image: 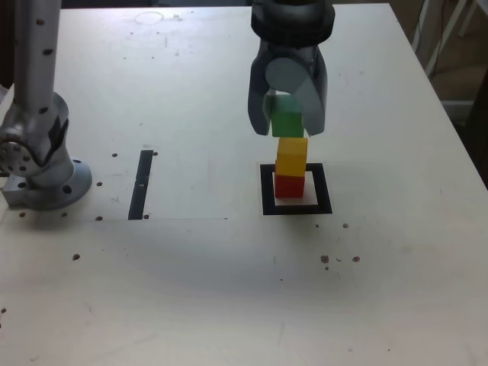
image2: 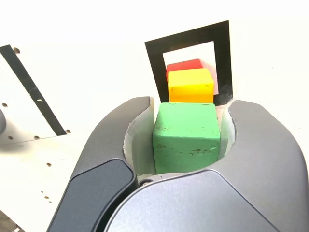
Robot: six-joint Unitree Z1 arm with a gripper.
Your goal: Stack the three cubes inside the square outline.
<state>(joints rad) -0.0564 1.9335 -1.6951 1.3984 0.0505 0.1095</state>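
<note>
Keeping the green cube (image2: 187,137) clamped, the pincer (image: 287,126) hangs over the yellow cube (image: 292,157), presumably to stack it there.

No readable text is showing.
Across the exterior view and the wrist view, from the upper left of the frame to the lower right, no word, label, brand, number or sign is presenting itself legibly.
</note>
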